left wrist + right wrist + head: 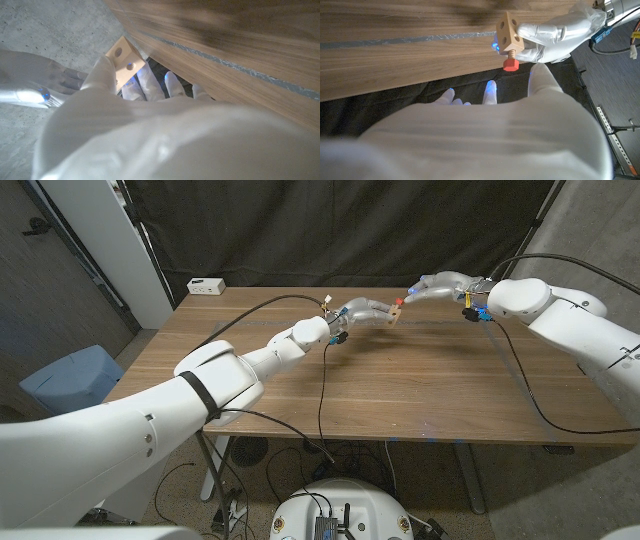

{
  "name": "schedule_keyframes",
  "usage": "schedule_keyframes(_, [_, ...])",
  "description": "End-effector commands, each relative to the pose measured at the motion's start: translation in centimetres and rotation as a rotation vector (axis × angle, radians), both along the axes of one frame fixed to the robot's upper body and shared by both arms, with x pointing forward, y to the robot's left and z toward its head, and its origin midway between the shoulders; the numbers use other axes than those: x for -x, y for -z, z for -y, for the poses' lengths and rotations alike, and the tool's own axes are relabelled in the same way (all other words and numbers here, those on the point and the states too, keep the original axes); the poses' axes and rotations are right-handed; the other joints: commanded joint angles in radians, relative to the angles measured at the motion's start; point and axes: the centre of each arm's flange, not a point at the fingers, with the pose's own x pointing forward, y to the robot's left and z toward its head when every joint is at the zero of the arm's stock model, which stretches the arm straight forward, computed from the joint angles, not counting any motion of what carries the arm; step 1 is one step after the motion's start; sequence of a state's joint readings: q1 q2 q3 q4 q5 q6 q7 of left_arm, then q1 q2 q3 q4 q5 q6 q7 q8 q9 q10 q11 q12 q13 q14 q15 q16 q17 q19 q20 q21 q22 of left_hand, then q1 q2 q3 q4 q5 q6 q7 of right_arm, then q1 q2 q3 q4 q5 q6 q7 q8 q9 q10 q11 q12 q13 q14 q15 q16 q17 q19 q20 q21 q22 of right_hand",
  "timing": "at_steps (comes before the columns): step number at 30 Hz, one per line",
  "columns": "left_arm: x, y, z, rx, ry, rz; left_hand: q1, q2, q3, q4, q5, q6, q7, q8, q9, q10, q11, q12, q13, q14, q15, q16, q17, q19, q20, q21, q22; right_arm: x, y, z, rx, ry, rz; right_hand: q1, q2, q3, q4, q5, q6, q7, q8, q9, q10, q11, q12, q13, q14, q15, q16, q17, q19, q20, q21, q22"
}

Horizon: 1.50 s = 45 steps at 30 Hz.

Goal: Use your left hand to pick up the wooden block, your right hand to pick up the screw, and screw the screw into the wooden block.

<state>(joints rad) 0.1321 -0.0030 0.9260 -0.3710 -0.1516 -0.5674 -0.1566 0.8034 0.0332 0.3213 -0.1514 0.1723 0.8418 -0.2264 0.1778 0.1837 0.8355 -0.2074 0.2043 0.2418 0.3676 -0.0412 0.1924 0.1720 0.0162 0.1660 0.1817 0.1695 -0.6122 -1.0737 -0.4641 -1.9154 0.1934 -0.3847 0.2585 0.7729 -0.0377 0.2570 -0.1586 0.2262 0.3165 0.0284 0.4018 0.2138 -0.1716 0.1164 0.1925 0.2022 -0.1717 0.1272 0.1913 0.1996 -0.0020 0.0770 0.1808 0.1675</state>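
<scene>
**Layout: block and screw mid-air over far table**

Left hand (358,312) holds wooden block (395,313) above the table (400,390), far centre. Screw (400,302) sits in block's far face. Right hand (440,286) just right of it. Small box (206,285) on far-left corner.

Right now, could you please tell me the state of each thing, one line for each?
wooden block: lifted above the table, gripped by the left hand.
screw: red head, shaft sitting in a hole of the block, not fully in.
right hand: at the screw, fingers reaching toward it; its grip is unclear.
table: wooden, bare under the hands.
</scene>
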Motion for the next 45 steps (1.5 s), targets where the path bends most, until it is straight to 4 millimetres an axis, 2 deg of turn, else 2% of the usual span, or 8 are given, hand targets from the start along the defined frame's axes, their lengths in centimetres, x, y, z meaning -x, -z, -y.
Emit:
schedule_keyframes(1, [-0.1, -0.2, 0.7, -0.017, -0.018, -0.011, 0.003, 0.003, 0.004, 0.003, 0.007, 0.009, 0.002, 0.012, 0.005, 0.005, -0.001, 0.008, 0.003, 0.002, -0.058, 0.004, 0.004, 0.000, 0.003, 0.009, 0.004, -0.2, -2.0, -0.2, 0.098, 0.015, -0.053, 0.016, 0.000, 0.008, -0.008, 0.005, 0.014, -0.002, 0.008, 0.005, -0.046, 0.012, 0.006, 0.004, -0.062, 0.006, 0.006, 0.004, 0.005, 0.000, 0.007, 0.003])
schedule_keyframes(12, [0.0, -0.7, 1.4, -0.055, -0.030, 0.010, 0.003, 0.004, 0.005, 0.003, 0.007, 0.010, 0.002, 0.013, 0.005, 0.005, -0.001, 0.008, 0.003, 0.003, -0.058, 0.004, 0.004, 0.001, 0.000, 0.010, 0.004, -1.0, -3.6, -0.3, 0.152, -0.007, -0.104, 0.051, 0.012, 0.032, -0.014, 0.006, -0.009, -0.015, -0.001, 0.010, -0.079, 0.019, -0.002, 0.005, -0.077, 0.015, 0.002, 0.004, -0.009, 0.001, 0.004, 0.004])
schedule_keyframes(28, [0.2, -0.5, 1.6, -0.050, -0.034, 0.046, 0.006, 0.003, 0.005, 0.001, 0.007, 0.013, 0.002, 0.014, 0.005, 0.002, -0.002, 0.007, 0.002, 0.005, -0.065, 0.004, 0.003, 0.005, -0.002, 0.011, 0.004, -1.5, -4.4, 0.3, 0.160, -0.009, -0.133, 0.071, 0.015, 0.045, -0.015, 0.006, -0.016, -0.019, -0.004, 0.013, -0.097, 0.025, -0.003, 0.005, -0.086, 0.020, 0.002, 0.004, -0.016, 0.004, 0.004, 0.004])
schedule_keyframes(45, [0.4, -0.7, 1.8, -0.051, -0.024, 0.055, 0.006, 0.003, 0.005, 0.001, 0.007, 0.015, 0.002, 0.015, 0.005, 0.002, -0.002, 0.007, 0.001, 0.003, -0.067, 0.003, 0.004, 0.006, -0.004, 0.011, 0.004, -2.2, -3.8, 0.4, 0.165, -0.006, -0.161, 0.098, 0.012, 0.061, -0.016, -0.002, 0.048, -0.034, 0.025, 0.022, -0.090, 0.028, 0.006, 0.005, -0.084, 0.021, 0.006, 0.003, -0.013, 0.004, 0.009, 0.004])
